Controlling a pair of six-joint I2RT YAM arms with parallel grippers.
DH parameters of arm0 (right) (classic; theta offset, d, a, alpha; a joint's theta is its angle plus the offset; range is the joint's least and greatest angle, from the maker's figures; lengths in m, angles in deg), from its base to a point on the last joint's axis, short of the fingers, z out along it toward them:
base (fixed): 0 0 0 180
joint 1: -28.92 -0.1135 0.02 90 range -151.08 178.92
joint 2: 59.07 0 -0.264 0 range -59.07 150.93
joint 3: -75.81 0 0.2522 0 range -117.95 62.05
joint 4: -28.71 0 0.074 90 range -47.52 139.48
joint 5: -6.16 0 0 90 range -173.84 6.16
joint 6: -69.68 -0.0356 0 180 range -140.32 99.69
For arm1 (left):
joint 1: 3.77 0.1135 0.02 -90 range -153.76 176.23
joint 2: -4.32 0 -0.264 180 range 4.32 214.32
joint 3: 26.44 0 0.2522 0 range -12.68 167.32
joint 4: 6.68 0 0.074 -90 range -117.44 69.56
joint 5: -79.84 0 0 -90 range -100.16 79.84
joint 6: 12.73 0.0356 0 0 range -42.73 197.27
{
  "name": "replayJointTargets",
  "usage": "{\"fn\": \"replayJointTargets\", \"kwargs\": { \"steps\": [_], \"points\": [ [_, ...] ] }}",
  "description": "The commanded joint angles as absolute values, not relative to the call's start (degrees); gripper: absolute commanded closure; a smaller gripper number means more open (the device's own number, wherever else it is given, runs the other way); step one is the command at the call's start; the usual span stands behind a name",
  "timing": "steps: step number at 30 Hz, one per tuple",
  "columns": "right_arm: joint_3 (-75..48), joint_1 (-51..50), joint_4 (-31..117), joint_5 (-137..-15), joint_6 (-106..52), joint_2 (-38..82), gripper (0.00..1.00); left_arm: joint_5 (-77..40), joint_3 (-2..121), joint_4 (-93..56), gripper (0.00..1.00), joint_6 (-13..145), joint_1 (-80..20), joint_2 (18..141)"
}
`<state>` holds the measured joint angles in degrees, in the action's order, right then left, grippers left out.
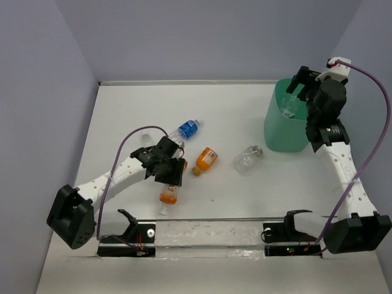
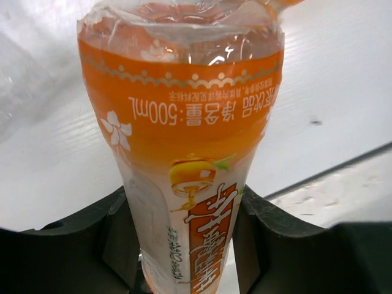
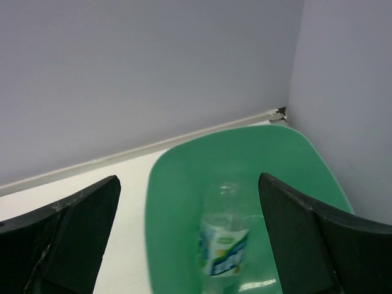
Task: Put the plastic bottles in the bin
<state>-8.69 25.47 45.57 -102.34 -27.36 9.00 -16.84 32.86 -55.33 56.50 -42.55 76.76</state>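
The fingers (image 2: 104, 245) of my left gripper (image 2: 187, 242) are pressed against both sides of an orange bottle (image 2: 184, 122), pinching it across the lower part of its label. This wrist view is nearly all bottle, with bare white table (image 2: 343, 92) behind. From overhead I can place that grip: the left gripper (image 1: 170, 174) sits at mid-table on the left, and the held orange bottle (image 1: 169, 195) sticks out of it toward the near edge. It is lifted a little off the table.

The right gripper (image 3: 188, 184) has its fingers (image 3: 73, 233) spread wide with nothing between them. Below the gap its wrist camera looks into the bin (image 3: 177, 202), where a clear bottle with a white-blue label (image 3: 223, 248) lies. Overhead, the right gripper (image 1: 298, 82) hangs above the bin (image 1: 282, 131) in the far right corner, and the arm hides much of the inside.

Only the overhead view shows the rest: a second orange bottle (image 1: 206, 160) just right of the left gripper, a blue-label bottle (image 1: 188, 128) beyond it, and a clear unlabelled bottle (image 1: 248, 159) between them and the bin. All three lie on their sides. Something clear behind the left arm's cable (image 1: 131, 138) is too faint to name.
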Motion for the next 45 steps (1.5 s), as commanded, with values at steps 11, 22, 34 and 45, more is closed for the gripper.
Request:
{"fn": "replayJointTargets", "kwargs": {
  "steps": [11,22,34,45],
  "points": [
    [9.14,17.07,34.57,-37.97,-60.83,-14.24,0.00,-27.38,51.22,-33.04,0.50,53.28,-48.67,64.60],
    [8.09,5.02,39.22,-40.25,-55.73,-9.77,0.00,-27.47,58.69,-21.23,0.50,55.30,-57.38,74.10],
    [12.39,3.17,32.82,-44.82,-58.63,-7.92,0.01,-30.46,57.11,-17.89,0.50,56.62,-60.28,74.89],
    [14.24,3.17,22.88,-51.68,-62.15,-6.43,0.12,-31.08,53.60,-16.05,0.32,56.71,-60.81,74.54]
  ]
}}
